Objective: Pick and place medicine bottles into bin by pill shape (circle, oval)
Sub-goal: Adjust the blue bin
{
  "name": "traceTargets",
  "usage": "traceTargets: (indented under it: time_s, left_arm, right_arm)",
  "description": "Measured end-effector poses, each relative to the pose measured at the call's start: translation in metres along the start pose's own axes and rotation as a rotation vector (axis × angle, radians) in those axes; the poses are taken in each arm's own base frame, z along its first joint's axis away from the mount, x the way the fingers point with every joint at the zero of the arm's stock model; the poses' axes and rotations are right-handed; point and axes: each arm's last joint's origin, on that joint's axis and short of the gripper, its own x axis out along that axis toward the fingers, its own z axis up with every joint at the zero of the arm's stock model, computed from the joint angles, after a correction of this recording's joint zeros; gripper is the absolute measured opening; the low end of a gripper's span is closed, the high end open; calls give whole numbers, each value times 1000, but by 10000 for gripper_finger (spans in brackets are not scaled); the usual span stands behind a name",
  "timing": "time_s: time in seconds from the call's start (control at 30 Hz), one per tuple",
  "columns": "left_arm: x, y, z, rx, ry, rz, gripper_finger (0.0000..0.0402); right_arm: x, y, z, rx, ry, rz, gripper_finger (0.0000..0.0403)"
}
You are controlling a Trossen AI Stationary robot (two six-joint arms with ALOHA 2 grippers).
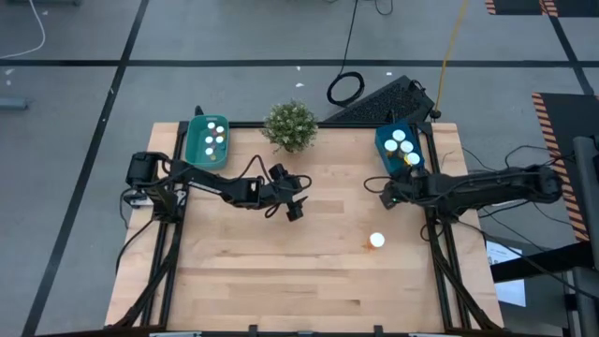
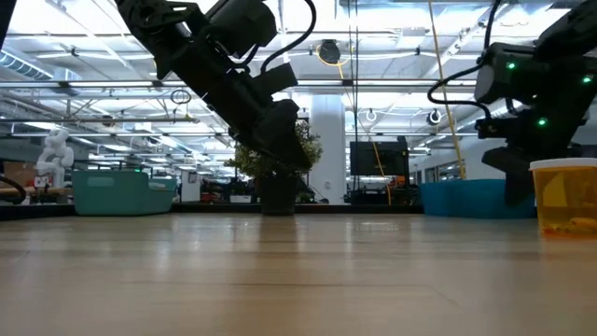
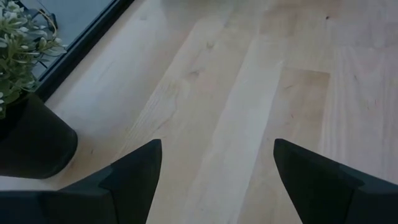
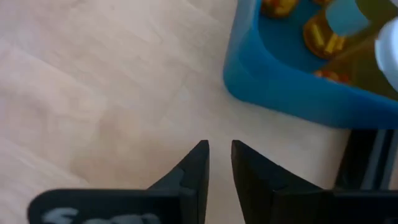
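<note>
One bottle (image 1: 376,241) left on table; both grippers empty, left (image 1: 296,212) wide open, right (image 1: 386,196) nearly shut by blue bin (image 1: 383,150); next: reach & grab it.

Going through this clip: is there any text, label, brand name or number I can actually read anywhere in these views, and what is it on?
Nothing can be read in full.
Right hand: pale lettering on its dark body at the edge of the right wrist view, cut off and blurred; unreadable.
Bottle on the table: no label text shows from above or in the low view.
Bottles in the blue bin and green bin: only white caps show.
Background room in the low view: signs too small to read.
</note>
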Motion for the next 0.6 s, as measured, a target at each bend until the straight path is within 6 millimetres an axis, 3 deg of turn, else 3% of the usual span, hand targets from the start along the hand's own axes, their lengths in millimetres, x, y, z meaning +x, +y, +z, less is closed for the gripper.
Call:
traceTargets:
  time_s: [0.6]
  left_arm:
    - [0,0,0,6,1,0,310]
  right_arm:
    - [17,0,20,46,-37,-18,38]
